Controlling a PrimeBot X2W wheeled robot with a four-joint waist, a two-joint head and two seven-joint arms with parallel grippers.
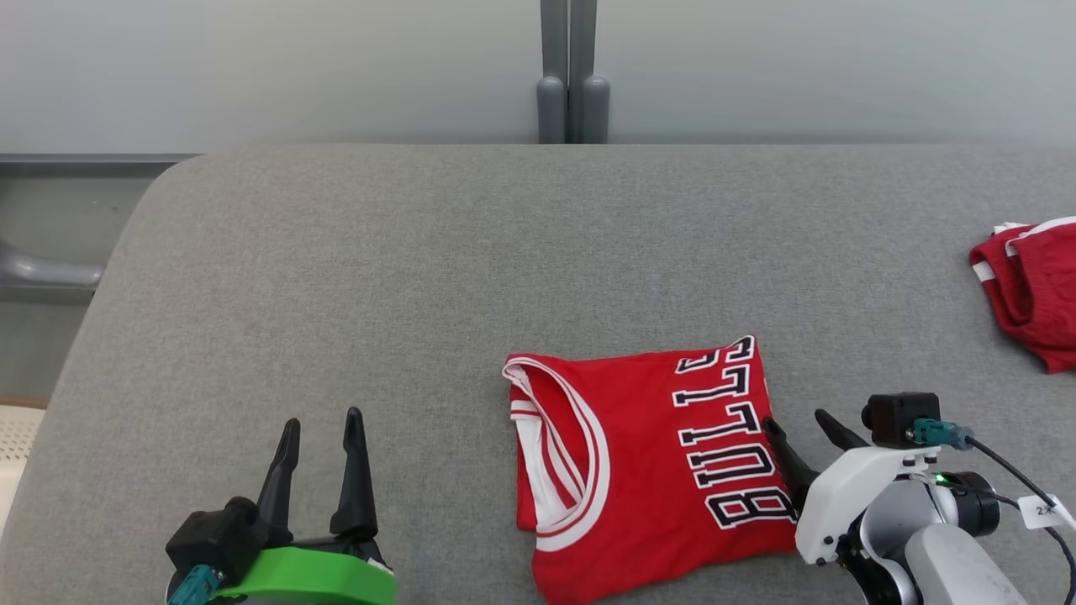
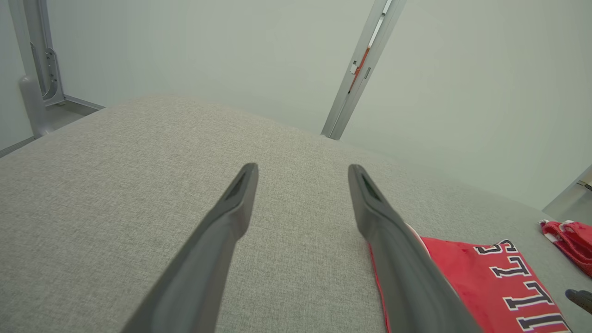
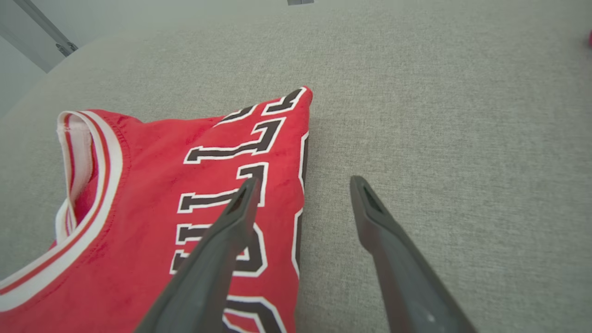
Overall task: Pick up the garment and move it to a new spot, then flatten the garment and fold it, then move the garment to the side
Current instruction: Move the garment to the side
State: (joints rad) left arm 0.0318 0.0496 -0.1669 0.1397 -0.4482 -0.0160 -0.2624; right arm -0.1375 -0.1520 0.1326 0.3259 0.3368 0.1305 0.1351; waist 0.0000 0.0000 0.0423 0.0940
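The garment point(image 1: 639, 462) is a red jersey with white trim and black lettering, folded into a rough square near the front middle of the grey table point(image 1: 420, 269). It also appears in the right wrist view point(image 3: 152, 203) and at the lower right of the left wrist view point(image 2: 490, 282). My right gripper point(image 1: 800, 420) stands open at the jersey's right edge, one finger over the lettering and the other over bare table point(image 3: 303, 181). My left gripper point(image 1: 322, 418) is open, well left of the jersey, above bare table point(image 2: 303, 167). Neither holds anything.
A second red garment with white stripes point(image 1: 1034, 290) lies crumpled at the table's right edge, also visible in the left wrist view point(image 2: 571, 238). A grey post point(image 1: 572, 76) rises behind the table against a pale wall. The table's left corner is rounded.
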